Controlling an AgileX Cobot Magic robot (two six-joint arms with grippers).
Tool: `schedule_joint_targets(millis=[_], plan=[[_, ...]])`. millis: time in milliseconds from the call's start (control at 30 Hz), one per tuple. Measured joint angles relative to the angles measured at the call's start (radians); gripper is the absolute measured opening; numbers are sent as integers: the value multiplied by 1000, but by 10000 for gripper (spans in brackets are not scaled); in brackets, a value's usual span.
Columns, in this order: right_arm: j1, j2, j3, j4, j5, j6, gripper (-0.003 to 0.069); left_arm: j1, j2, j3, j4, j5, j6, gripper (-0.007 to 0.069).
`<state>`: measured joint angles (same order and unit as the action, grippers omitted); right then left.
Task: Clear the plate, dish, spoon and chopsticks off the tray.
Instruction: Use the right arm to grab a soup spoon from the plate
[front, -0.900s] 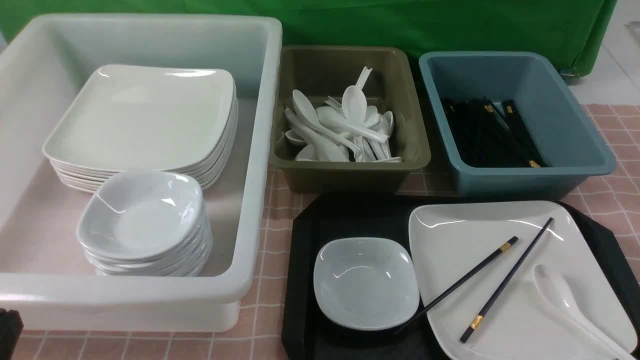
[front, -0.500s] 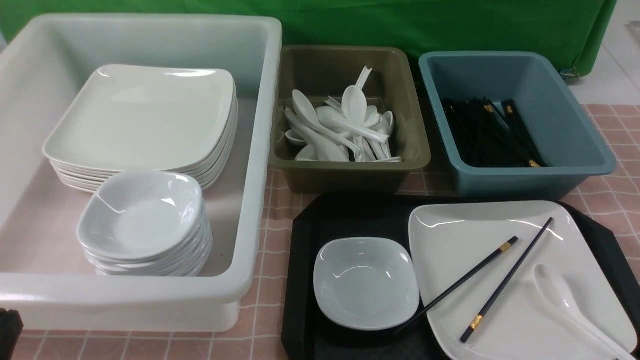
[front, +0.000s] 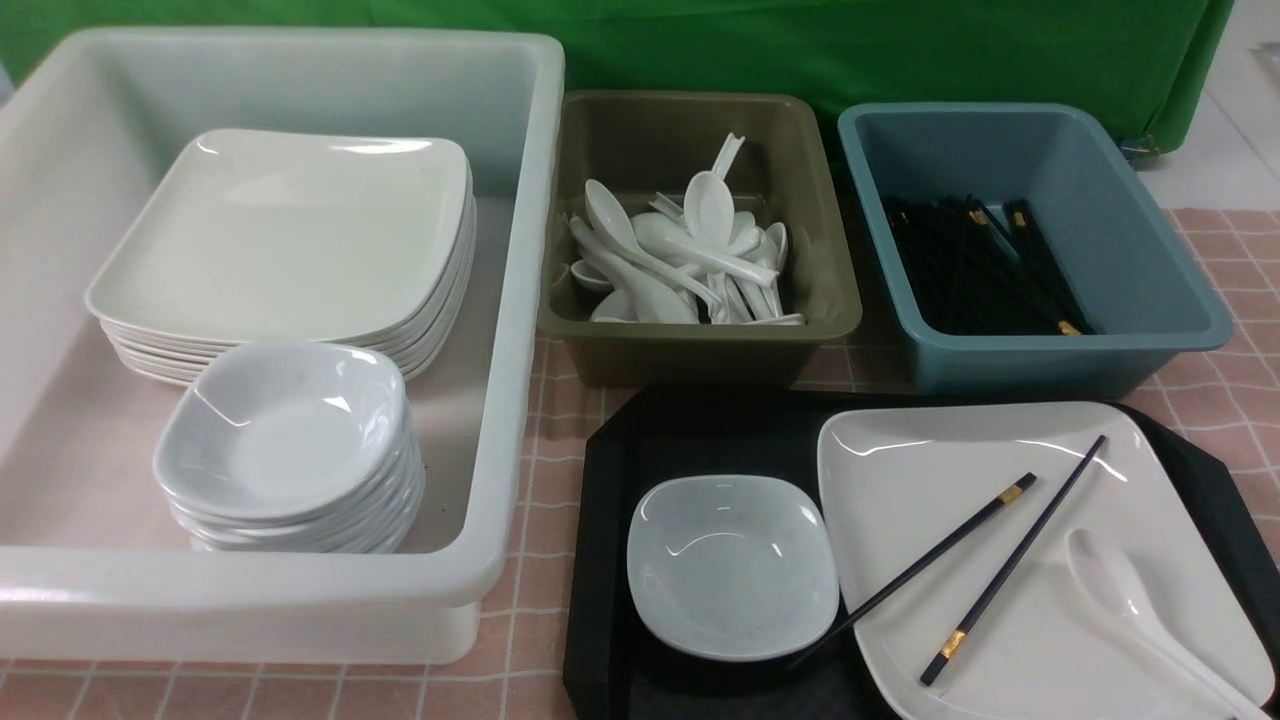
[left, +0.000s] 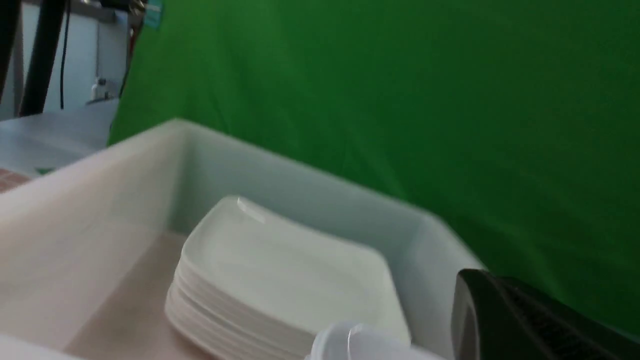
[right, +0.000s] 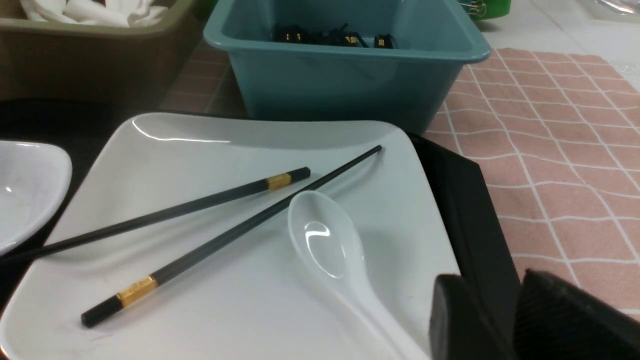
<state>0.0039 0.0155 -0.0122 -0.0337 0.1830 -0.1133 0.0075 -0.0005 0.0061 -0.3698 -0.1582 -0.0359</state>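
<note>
The black tray (front: 610, 520) lies at the front right. On it the small dish (front: 730, 565) sits left of the large plate (front: 900, 480). The chopsticks (front: 1000, 572) lie side by side on the plate, one tip reaching toward the dish, and the spoon (front: 1120, 590) rests near the plate's right side. Neither gripper shows in the front view. In the right wrist view my right gripper (right: 492, 281) hovers open and empty over the tray's right rim (right: 475, 210), just past the spoon (right: 325, 240) handle. My left gripper (left: 470, 287) is shut and empty, by the white tub's near wall.
A big white tub (front: 520, 300) at the left holds a stack of plates (front: 290, 240) and a stack of dishes (front: 285, 430). Behind the tray stand an olive bin (front: 700, 345) of spoons and a blue bin (front: 1050, 355) of chopsticks. A pink checked cloth covers the table.
A dark part of my left arm at the bottom left corner of the front view has gone out of sight. Nothing on the tray has moved.
</note>
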Motion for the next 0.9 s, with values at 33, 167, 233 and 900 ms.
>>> schedule_joint_targets(millis=[33, 167, 233, 900], plan=[[0, 0, 0, 0, 0, 0, 241, 0, 0, 0, -7, -9, -2, 5], [0, 0, 0, 0, 0, 0, 241, 0, 0, 0, -32, -187, -153, 5], [0, 0, 0, 0, -2, 0, 241, 0, 0, 0, -25, -250, -210, 5], [0, 0, 9, 293, -406, 533, 239, -1, 633, -903, 81, 933, -13, 5]])
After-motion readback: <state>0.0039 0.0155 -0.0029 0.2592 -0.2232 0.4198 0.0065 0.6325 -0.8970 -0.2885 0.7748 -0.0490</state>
